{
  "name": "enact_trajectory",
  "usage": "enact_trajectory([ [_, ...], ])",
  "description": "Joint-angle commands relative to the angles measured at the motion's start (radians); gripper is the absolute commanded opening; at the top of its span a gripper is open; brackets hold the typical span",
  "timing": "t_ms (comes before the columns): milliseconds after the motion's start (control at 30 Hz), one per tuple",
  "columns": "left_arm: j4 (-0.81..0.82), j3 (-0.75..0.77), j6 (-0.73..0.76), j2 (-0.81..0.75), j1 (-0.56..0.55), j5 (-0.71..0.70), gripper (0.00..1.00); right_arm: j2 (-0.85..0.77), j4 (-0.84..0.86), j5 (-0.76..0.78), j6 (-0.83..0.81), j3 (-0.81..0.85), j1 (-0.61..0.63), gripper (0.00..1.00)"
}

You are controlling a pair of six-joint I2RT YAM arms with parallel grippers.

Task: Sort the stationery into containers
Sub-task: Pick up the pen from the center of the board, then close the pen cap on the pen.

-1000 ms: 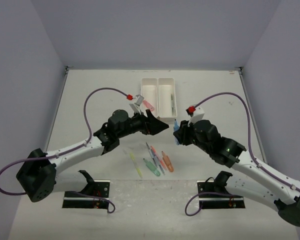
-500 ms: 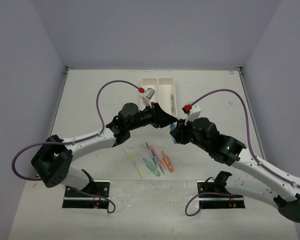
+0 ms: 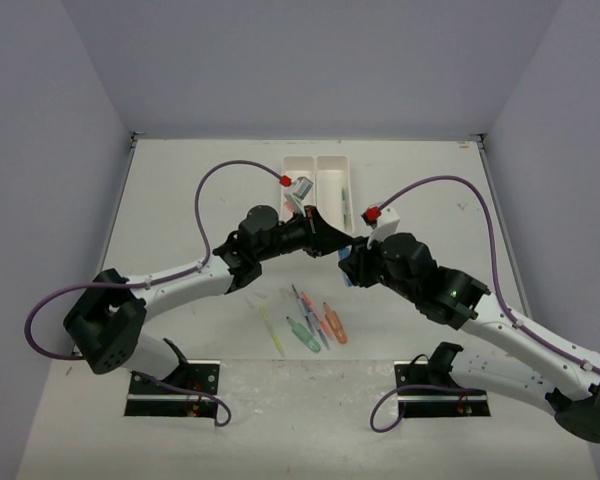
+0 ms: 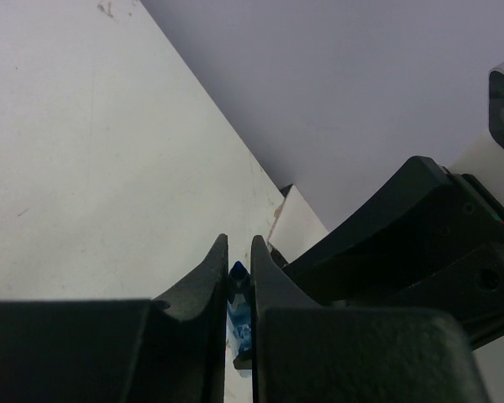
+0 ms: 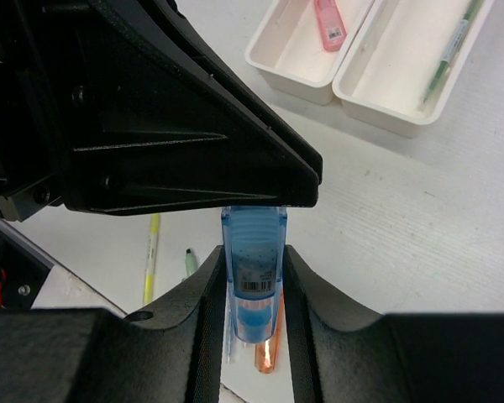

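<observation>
A chunky blue piece (image 3: 350, 262) hangs above the table between both arms. My right gripper (image 5: 254, 252) is shut on its lower body (image 5: 254, 264), barcode label facing the camera. From the left, my left gripper (image 3: 344, 246) meets it, its jaws pressed against the piece's dark blue tip (image 4: 238, 290). The white two-compartment tray (image 3: 318, 186) lies beyond, holding a pink piece (image 5: 328, 23) in the left compartment and a green pen (image 5: 448, 54) in the right. The left arm hides part of the tray in the top view.
Loose stationery lies on the table below the grippers: a yellow pen (image 3: 271, 328), a green piece (image 3: 302, 334), an orange piece (image 3: 335, 322) and thin pens (image 3: 308, 304). Purple cables arch over both arms. Grey walls close in the table.
My left arm swung right until its gripper met the right one, and its jaws went from wide open to closed on the blue piece's tip. The right gripper barely moved.
</observation>
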Motion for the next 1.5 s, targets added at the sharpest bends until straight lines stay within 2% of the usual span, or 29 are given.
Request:
enact_trajectory([
  [0,-0.052,0.072,0.067,-0.091,0.031,-0.099,0.00,0.003,0.091,-0.025,-0.003,-0.056,0.006,0.00],
  [133,-0.089,0.158,0.083,-0.135,0.066,-0.110,0.00,0.011,0.213,-0.081,0.036,-0.195,0.006,0.00],
  [300,-0.131,0.219,0.104,-0.165,0.068,-0.145,0.00,0.001,0.243,-0.104,0.056,-0.235,0.006,0.00],
  [367,-0.135,0.211,0.105,-0.181,0.073,-0.154,0.00,-0.014,0.244,-0.103,0.054,-0.240,0.005,0.06],
  [433,-0.131,0.197,0.098,-0.194,0.076,-0.160,0.00,-0.036,0.241,-0.101,0.056,-0.240,0.006,0.21],
  [467,-0.129,0.188,0.098,-0.199,0.077,-0.160,0.00,-0.045,0.226,-0.093,0.058,-0.230,0.005,0.33],
  [500,-0.129,0.179,0.099,-0.203,0.079,-0.159,0.00,-0.058,0.202,-0.081,0.063,-0.214,0.005,0.50],
  [533,-0.129,0.174,0.100,-0.206,0.079,-0.158,0.00,-0.068,0.190,-0.074,0.068,-0.196,0.004,0.61],
  [667,-0.117,0.136,0.084,-0.213,0.095,-0.105,0.00,-0.130,0.066,-0.011,0.132,-0.096,0.004,0.81],
  [733,-0.103,0.109,0.077,-0.224,0.102,-0.106,0.00,-0.147,0.040,-0.029,0.169,-0.066,0.003,0.85],
  [833,-0.092,0.088,0.074,-0.240,0.104,-0.097,0.00,-0.169,0.050,-0.076,0.200,-0.055,0.000,0.85],
  [867,-0.077,0.079,0.069,-0.243,0.104,-0.083,0.00,-0.178,0.060,-0.100,0.204,-0.052,-0.002,0.81],
  [1000,0.003,0.039,0.016,-0.255,0.106,-0.021,0.00,-0.179,0.173,-0.340,0.230,-0.032,-0.038,0.73],
  [1067,0.068,0.011,-0.016,-0.263,0.104,0.023,0.00,-0.152,0.229,-0.489,0.263,-0.011,-0.096,0.70],
  [1200,0.145,-0.015,-0.070,-0.261,0.106,0.076,0.00,-0.120,0.368,-0.706,0.372,-0.033,-0.237,0.57],
  [1467,0.200,-0.053,-0.128,-0.265,0.103,0.132,0.00,-0.044,0.487,-0.744,0.418,-0.035,-0.261,0.48],
])
